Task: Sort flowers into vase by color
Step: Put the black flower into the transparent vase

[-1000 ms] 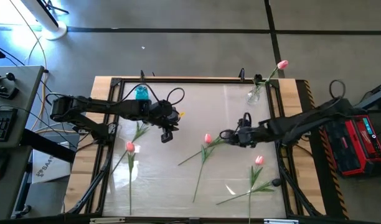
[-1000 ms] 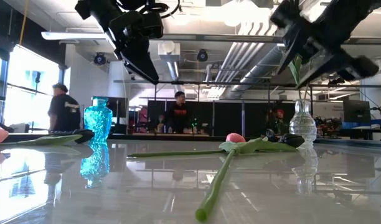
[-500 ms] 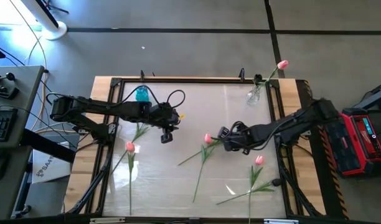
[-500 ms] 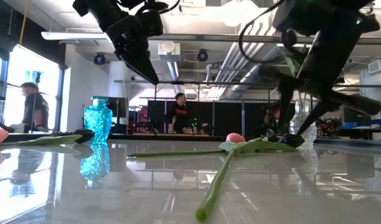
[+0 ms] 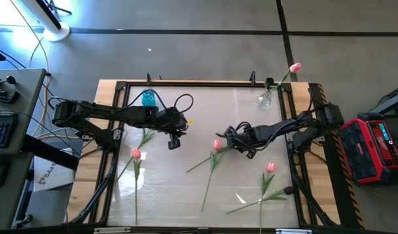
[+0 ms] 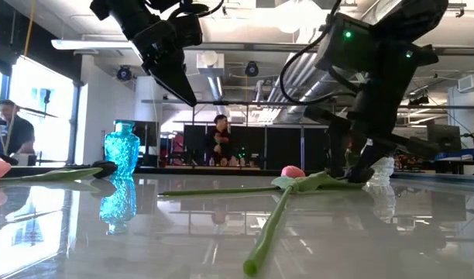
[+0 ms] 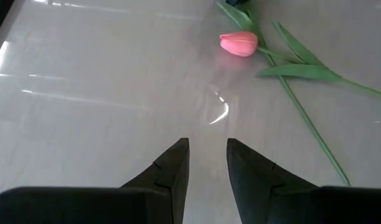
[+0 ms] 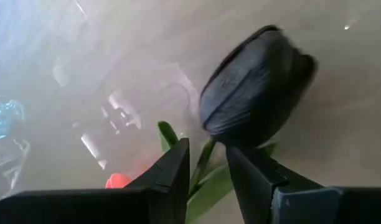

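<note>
A near-black tulip lies mid-table. Its head point(image 8: 256, 87) shows just past my right gripper point(image 8: 208, 146), which is down at the table point(image 5: 226, 134), point(image 6: 359, 172) and closing on its stem. That stem point(image 6: 221, 190) rests on the table beside a pink tulip point(image 5: 216, 144), point(image 6: 293, 171). My left gripper point(image 5: 175, 142), point(image 7: 208, 146) hangs part open above the table, touching nothing. A blue vase point(image 5: 147, 97), point(image 6: 121, 155) stands at the far left. A clear vase point(image 5: 265, 99) at the far right holds one pink tulip point(image 5: 294, 67). My right gripper has the near-black tulip's stem just below the head point(image 8: 205, 160) between its two fingers, together with a green leaf point(image 8: 209, 190). The fingers come slanting down from the table's right. The rest of the stem lies along the table; in the low view the gripper hides the head.
Two more pink tulips lie flat on the table, one near the left point(image 5: 135, 154) and one near the right point(image 5: 270, 167). Another stem with leaves point(image 5: 145, 138) lies by the left arm. A dark frame point(image 5: 186, 84) edges the table. A person point(image 6: 221, 139) stands in the room beyond.
My right gripper has come down from above and moved toward the table's left, onto the near-black tulip beside the pink one. The tulip stems on the table have stayed where they were.
</note>
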Available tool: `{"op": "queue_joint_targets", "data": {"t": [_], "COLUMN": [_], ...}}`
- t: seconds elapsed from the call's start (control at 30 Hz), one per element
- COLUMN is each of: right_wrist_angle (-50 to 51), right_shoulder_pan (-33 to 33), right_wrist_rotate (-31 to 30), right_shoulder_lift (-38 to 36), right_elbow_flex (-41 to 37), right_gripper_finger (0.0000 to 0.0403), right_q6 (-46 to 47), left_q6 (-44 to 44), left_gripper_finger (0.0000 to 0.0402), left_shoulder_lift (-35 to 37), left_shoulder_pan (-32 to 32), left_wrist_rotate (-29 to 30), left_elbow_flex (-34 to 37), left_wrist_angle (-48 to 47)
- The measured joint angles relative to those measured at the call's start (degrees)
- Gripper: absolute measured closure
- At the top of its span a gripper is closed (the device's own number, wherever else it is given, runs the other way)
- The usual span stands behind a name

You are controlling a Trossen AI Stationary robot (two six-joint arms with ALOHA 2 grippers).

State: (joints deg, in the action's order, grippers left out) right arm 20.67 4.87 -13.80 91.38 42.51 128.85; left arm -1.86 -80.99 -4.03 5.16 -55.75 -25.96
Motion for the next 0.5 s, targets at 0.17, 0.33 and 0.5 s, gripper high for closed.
{"op": "queue_joint_targets", "data": {"t": [0.17, 0.33, 0.5], "right_wrist_angle": [0.17, 0.51, 1.78], "right_shoulder_pan": [-1.53, -3.19, -3.7], "right_wrist_rotate": [0.83, 1.35, 0.65], "right_shoulder_lift": [1.67, 1.9, 2.0], "right_elbow_flex": [0.17, 0.12, 0.1], "right_gripper_finger": [0.0302, 0.0324, 0.0375], "right_q6": [-0.51, -7.03, -8.94], "left_q6": [-0.42, -0.45, -0.45], "left_gripper_finger": [0.0307, 0.0307, 0.0307], "left_shoulder_lift": [0.0, 0.0, 0.0], "left_shoulder_pan": [0.0, 0.0, 0.0], "left_wrist_rotate": [0.12, 0.26, 0.27], "left_elbow_flex": [0.0, 0.0, 0.0], "left_wrist_angle": [0.04, 0.04, 0.04]}}
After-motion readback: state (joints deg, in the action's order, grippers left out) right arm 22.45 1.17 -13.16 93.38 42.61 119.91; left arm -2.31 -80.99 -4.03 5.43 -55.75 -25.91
